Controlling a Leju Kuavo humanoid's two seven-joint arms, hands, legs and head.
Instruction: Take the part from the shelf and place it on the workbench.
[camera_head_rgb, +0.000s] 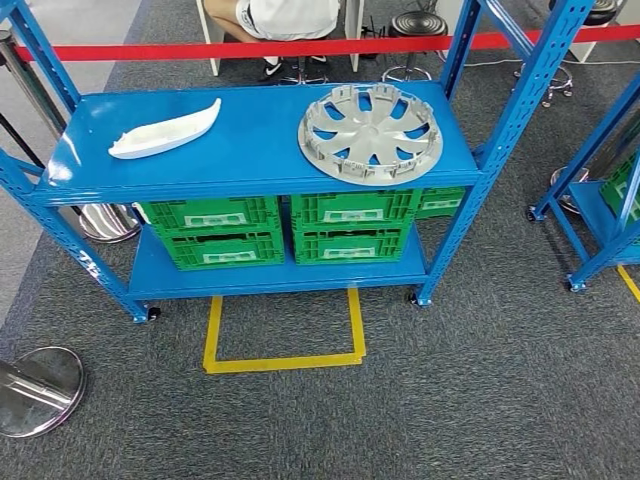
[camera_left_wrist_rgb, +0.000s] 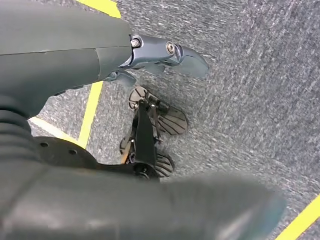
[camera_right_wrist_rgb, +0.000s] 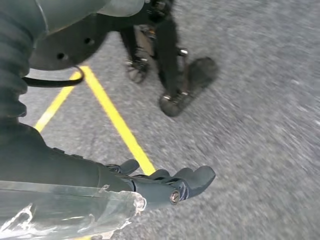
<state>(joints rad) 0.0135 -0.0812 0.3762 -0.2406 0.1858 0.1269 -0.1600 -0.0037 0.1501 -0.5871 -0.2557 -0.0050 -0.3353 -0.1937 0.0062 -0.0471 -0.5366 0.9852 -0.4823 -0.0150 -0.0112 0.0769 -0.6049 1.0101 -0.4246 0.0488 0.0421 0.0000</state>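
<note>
While both hands hang over the carpet, the blue shelf (camera_head_rgb: 249, 140) carries the silver wheel cover (camera_head_rgb: 370, 133) and white part (camera_head_rgb: 166, 132). Left hand (camera_left_wrist_rgb: 158, 57) and right hand (camera_right_wrist_rgb: 166, 182) hold nothing, fingers extended. Crate labels (camera_head_rgb: 215, 219) are unreadable.

You have two candidate parts on the top board of the blue shelf (camera_head_rgb: 256, 140). The silver hubcap (camera_head_rgb: 370, 133) lies flat toward the right end, its ribbed inner side facing up, with curved spokes and cut-outs around a small centre hub and its rim close to the front edge. The white part (camera_head_rgb: 166, 132) is a long, slim, boat-shaped moulding lying toward the left end, one pointed tip aimed at the hubcap. The two lie well apart, with bare blue board between them.
</note>
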